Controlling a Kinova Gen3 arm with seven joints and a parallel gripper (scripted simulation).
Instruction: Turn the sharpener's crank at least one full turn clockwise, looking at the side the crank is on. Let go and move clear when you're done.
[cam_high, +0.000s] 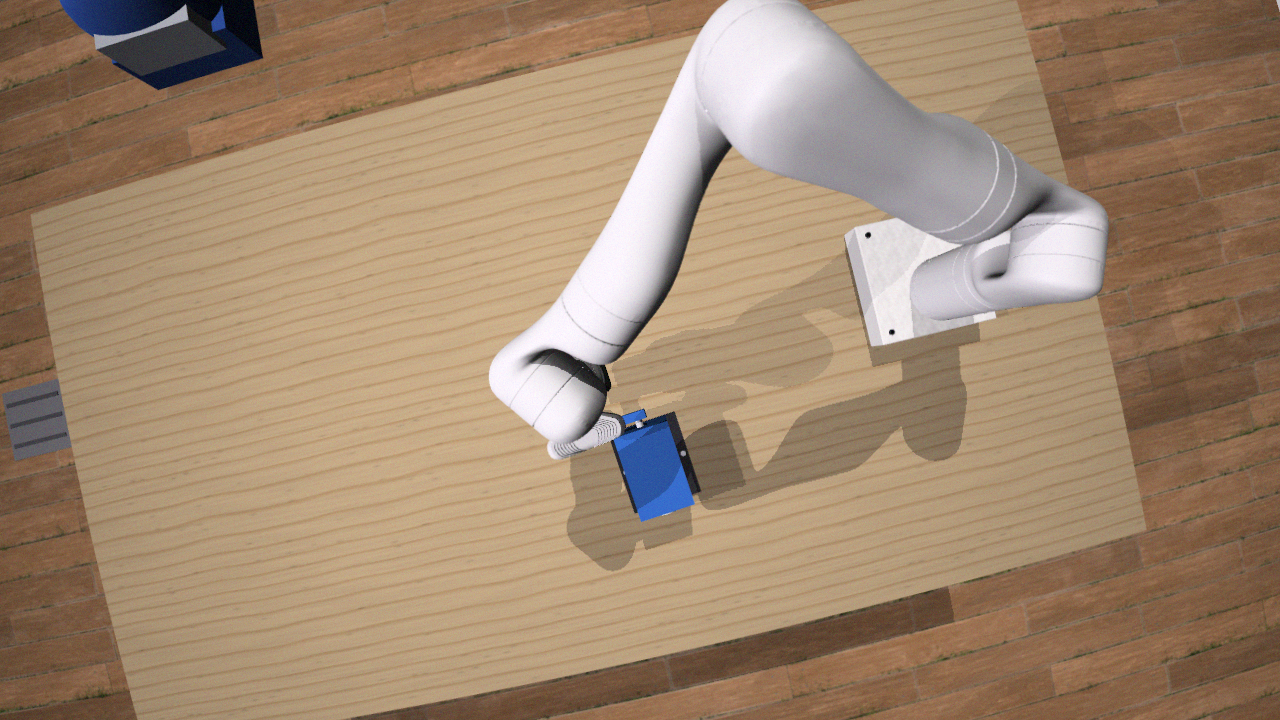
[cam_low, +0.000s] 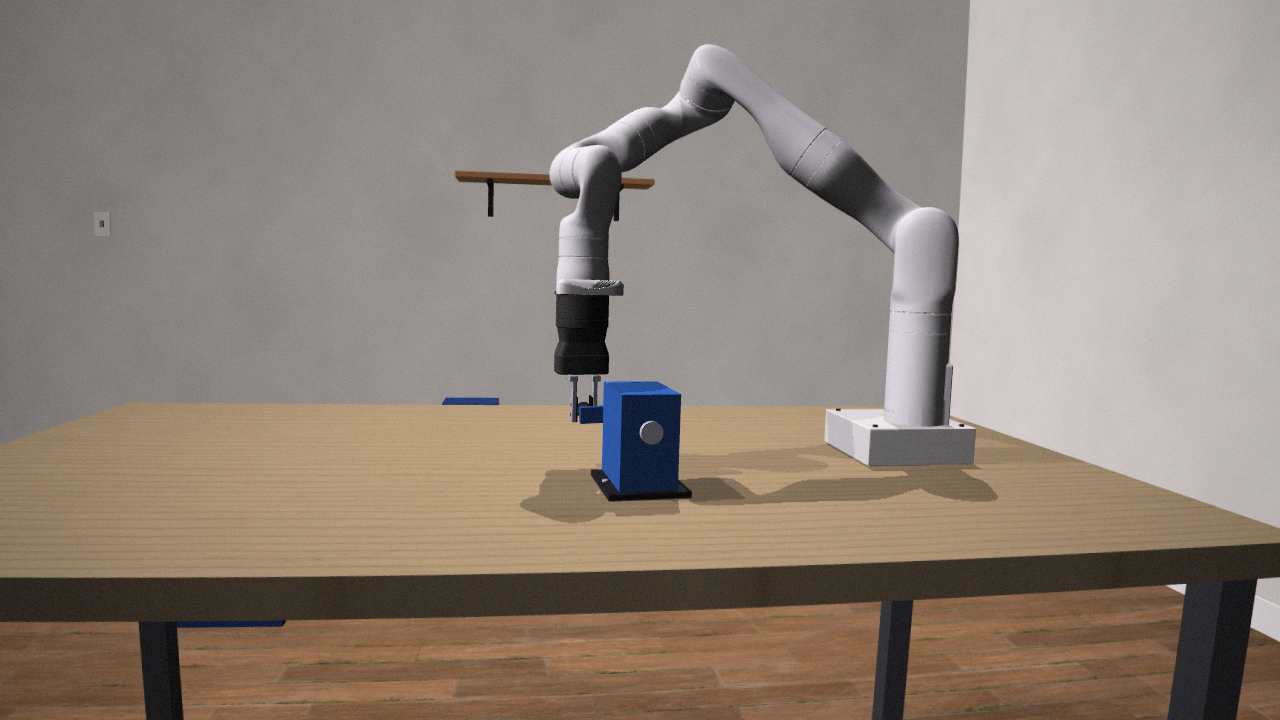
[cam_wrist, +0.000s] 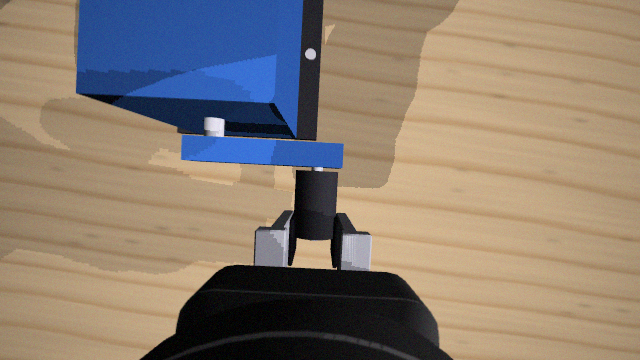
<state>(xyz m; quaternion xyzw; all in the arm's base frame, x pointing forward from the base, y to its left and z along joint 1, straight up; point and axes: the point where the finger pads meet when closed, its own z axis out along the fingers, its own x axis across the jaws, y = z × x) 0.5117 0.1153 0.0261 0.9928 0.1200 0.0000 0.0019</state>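
The sharpener (cam_high: 656, 464) is a blue box on a black base plate near the middle of the table; it also shows in the exterior view (cam_low: 640, 437) and at the top of the wrist view (cam_wrist: 190, 65). Its crank is a flat blue arm (cam_wrist: 262, 152) on a white axle (cam_wrist: 214, 126), with a black cylindrical handle (cam_wrist: 315, 204) at one end. My gripper (cam_wrist: 314, 230) comes down from above beside the sharpener and is shut on the black crank handle. In the exterior view the fingers (cam_low: 584, 400) stand at the box's upper left side.
The arm's white base block (cam_high: 895, 282) is bolted to the table at the right. A small blue object (cam_low: 469, 401) shows at the table's far edge. A wooden shelf (cam_low: 537, 179) hangs on the back wall.
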